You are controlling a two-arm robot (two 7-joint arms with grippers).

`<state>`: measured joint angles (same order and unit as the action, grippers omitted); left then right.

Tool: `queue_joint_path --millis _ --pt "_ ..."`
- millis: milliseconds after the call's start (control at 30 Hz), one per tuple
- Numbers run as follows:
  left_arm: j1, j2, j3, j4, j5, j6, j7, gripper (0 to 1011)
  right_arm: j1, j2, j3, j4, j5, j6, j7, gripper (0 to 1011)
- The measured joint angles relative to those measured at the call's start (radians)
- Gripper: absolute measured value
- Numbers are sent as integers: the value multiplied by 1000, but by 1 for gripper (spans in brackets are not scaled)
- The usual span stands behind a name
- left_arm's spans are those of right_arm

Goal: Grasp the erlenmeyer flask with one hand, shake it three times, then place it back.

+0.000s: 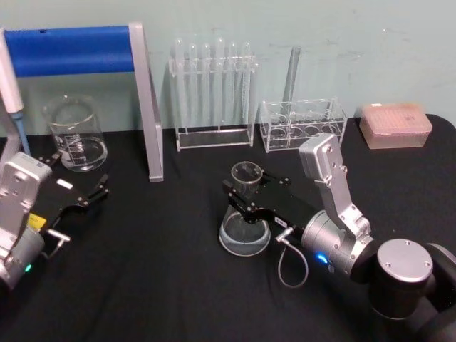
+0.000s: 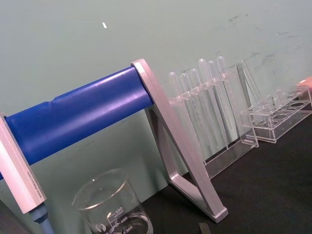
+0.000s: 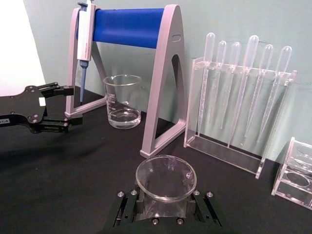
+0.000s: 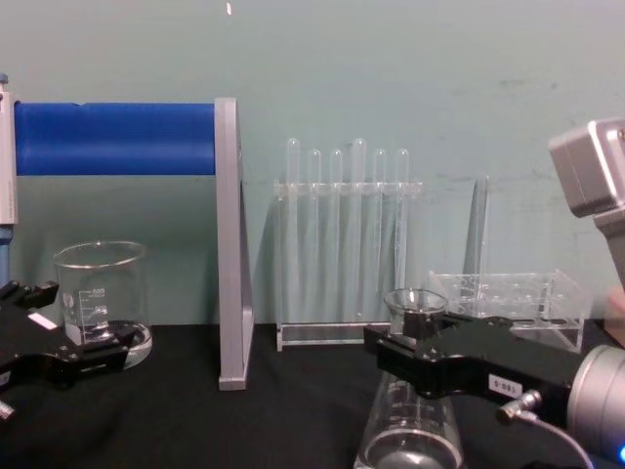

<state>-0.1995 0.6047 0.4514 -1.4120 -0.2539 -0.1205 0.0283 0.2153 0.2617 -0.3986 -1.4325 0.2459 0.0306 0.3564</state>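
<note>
A black table (image 1: 164, 285) is seen from above. The flask (image 1: 244, 239) stands upright near its middle, with its wide base on the table top. Your right gripper (image 1: 247, 194) reaches in from 4 o'clock. Its jaws appear to pinch the narrow neck just under the flared lip, one finger on each side. Your left gripper (image 3: 75, 106) is parked at 9 o'clock from the flask, jaws spread and holding nothing. A beaker (image 1: 75, 135) stands at 10 o'clock and a rack of tubes (image 1: 212, 92) at 12 o'clock.

Expect the flask to be light, stiff, smooth and breakable. The neck looks like the right place to hold, since the lip should stop the glass slipping down through your fingers. Grip firmly but do not crush it. The heavy end hangs below the grip, so it may swing when you shake it. Whether it holds liquid cannot be told.
</note>
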Motion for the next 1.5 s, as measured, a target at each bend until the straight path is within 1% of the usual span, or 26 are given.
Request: queue_joint_path --millis 333,433,533,567,600,667,700,767,800,867,900,967,1000,1033,1067,1367,1500 --pt "0 0 0 0 0 0 0 1001 0 0 1 0 0 0 0 449" --pt "0 0 0 0 0 0 0 1001 0 0 1 -1 0 0 0 469" --pt "0 0 0 0 0 0 0 1001 0 0 1 -1 0 0 0 561" --pt "0 0 0 0 0 0 0 1001 0 0 1 -1 0 0 0 578" --pt "0 0 0 0 0 0 0 1001 0 0 1 -1 0 0 0 638" --pt "0 0 0 0 0 0 0 1001 0 0 1 -1 0 0 0 672" --pt "0 0 0 0 0 0 0 1001 0 0 1 -1 0 0 0 717" --pt "0 0 0 0 0 0 0 1001 0 0 1 -1 0 0 0 756" --pt "0 0 0 0 0 0 0 1001 0 0 1 -1 0 0 0 807" --pt "0 0 0 0 0 0 0 1001 0 0 1 -1 0 0 0 847" --pt "0 0 0 0 0 0 0 1001 0 0 1 -1 0 0 0 898" --pt "0 0 0 0 0 0 0 1001 0 0 1 -1 0 0 0 929" --pt "0 0 0 0 0 0 0 1001 0 0 1 -1 0 0 0 973" --pt "0 0 0 0 0 0 0 1001 0 0 1 -1 0 0 0 990" --pt "0 0 0 0 0 0 0 1001 0 0 1 -1 0 0 0 1002" --pt "0 0 0 0 0 0 0 1001 0 1 2 -1 2 0 2 1003" --pt "0 0 0 0 0 0 0 1001 -11 17 6 -12 13 3 18 1002"
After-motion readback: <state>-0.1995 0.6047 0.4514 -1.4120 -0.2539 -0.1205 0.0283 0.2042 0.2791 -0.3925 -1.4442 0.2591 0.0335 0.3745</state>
